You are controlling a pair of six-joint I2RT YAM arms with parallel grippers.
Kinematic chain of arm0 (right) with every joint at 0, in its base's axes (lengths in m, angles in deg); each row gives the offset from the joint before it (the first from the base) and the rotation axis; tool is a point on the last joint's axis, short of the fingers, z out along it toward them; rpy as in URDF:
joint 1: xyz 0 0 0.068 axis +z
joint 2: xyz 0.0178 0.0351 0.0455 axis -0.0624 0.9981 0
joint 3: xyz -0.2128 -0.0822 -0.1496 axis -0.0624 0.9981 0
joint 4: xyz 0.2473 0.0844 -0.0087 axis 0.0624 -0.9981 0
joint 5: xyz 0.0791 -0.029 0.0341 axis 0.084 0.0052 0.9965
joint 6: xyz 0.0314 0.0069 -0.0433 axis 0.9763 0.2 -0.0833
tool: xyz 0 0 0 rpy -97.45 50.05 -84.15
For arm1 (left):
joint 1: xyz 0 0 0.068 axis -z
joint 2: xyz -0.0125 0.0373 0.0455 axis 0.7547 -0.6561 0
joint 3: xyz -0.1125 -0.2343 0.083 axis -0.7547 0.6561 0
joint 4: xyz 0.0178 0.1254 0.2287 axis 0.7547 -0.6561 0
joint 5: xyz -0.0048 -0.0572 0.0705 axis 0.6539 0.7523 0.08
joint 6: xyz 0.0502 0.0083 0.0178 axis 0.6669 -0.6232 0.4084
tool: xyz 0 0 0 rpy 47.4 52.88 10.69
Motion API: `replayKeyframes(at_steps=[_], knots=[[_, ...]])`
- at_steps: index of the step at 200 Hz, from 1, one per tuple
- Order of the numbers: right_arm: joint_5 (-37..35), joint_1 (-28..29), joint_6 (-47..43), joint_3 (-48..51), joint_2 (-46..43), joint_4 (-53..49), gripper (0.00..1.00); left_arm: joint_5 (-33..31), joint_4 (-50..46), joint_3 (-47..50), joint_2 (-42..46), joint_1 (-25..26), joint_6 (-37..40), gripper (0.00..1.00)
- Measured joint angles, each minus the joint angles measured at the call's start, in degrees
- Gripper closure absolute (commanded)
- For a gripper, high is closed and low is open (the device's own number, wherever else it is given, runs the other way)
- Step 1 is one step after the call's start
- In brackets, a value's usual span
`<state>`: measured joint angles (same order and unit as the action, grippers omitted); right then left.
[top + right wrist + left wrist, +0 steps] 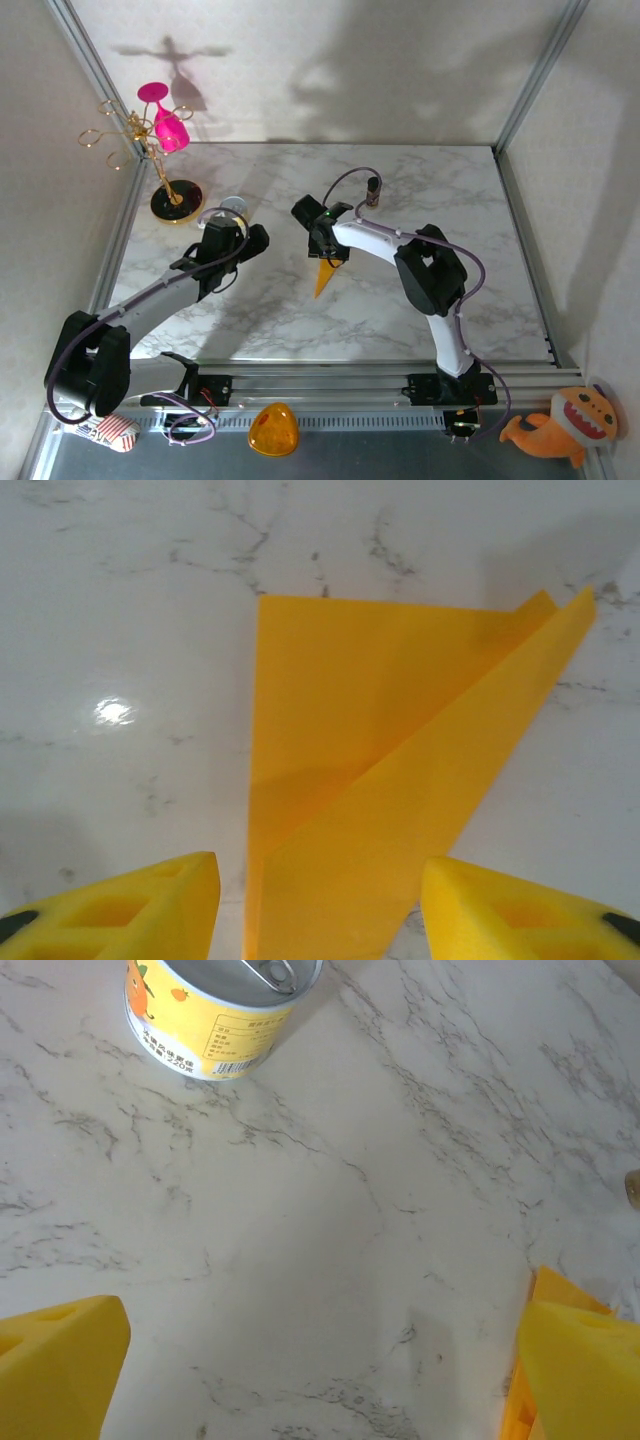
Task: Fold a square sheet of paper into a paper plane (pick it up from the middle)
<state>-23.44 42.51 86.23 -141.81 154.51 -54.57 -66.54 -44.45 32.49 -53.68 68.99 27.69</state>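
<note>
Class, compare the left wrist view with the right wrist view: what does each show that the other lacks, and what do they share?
Left wrist view, not the right: a yellow tin with a pull-tab lid, standing at the top edge. Right wrist view, not the left: most of the folded orange-yellow paper, a creased wedge on the table reaching down between the jaws. Shared: the marble table, some of the paper and a pair of yellow jaws standing apart.
</note>
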Motion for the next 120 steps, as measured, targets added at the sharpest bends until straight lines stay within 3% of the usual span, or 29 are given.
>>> replayKeyframes(at_steps=[45,120], knots=[[-1.5,0.1,2.0,-3.9,3.6,-4.0,0.45,0.0,0.1,0.0,-0.2,-0.2,0.9,0.01],[-3.2,0.7,3.7,-6.5,5.2,-8.5,0.58,0.0,0.1,0.0,-1.3,-0.3,1.0,0.01]])
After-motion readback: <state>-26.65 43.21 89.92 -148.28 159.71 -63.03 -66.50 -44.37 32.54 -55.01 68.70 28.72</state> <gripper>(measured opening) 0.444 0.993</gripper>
